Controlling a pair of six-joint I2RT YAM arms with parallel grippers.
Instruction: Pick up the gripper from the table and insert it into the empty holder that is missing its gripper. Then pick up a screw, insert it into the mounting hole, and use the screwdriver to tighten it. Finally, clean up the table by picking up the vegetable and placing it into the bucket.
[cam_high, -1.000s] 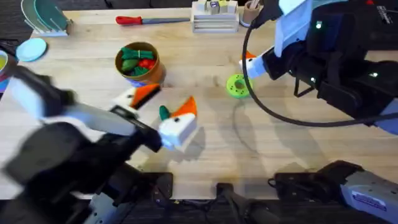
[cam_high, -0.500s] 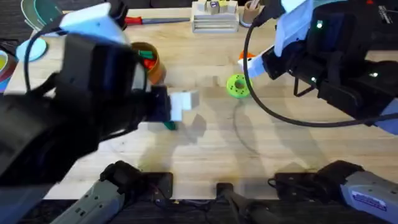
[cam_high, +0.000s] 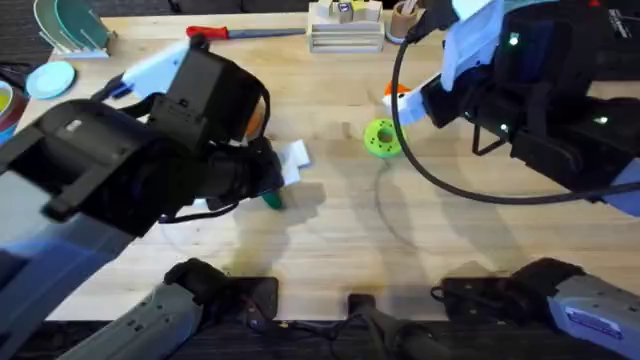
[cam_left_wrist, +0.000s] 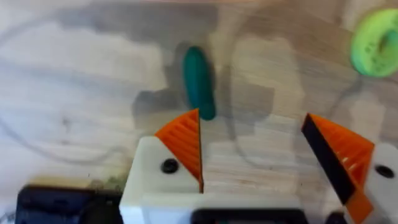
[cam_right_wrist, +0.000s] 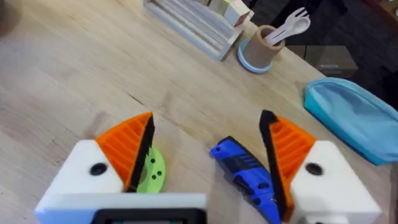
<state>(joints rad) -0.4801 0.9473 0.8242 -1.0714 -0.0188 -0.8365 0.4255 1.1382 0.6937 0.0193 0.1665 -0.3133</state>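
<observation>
The vegetable (cam_left_wrist: 199, 81), a smooth dark green elongated piece with rounded ends, lay flat on the pale wood-grain table (cam_high: 450, 250). In my left wrist view it sat just beyond the tip of one pad, apart from it, not between the pads. From overhead, only its green end (cam_high: 271, 200) showed beneath my left arm.

My left gripper (cam_left_wrist: 255, 149) stood wide apart and held nothing. Its fingers (cam_left_wrist: 158, 177) were white wedge-shaped blocks faced with orange ribbed pads, each block carrying a dark screw head.

The bucket (cam_high: 252, 112), orange-yellow and round, was largely covered by my left arm in the overhead view.

A blue utility knife with moulded dark detailing lay between the pads of my right gripper (cam_right_wrist: 208, 152). The jaws were spread with a gap only on the left side of it, so I could not tell whether the right pad touched it. A bright green ring-shaped disc (cam_high: 381, 137) lay on the table near that gripper. At the far table edge lay a slim red-handled screwdriver (cam_high: 245, 32) with a steel shaft.
</observation>
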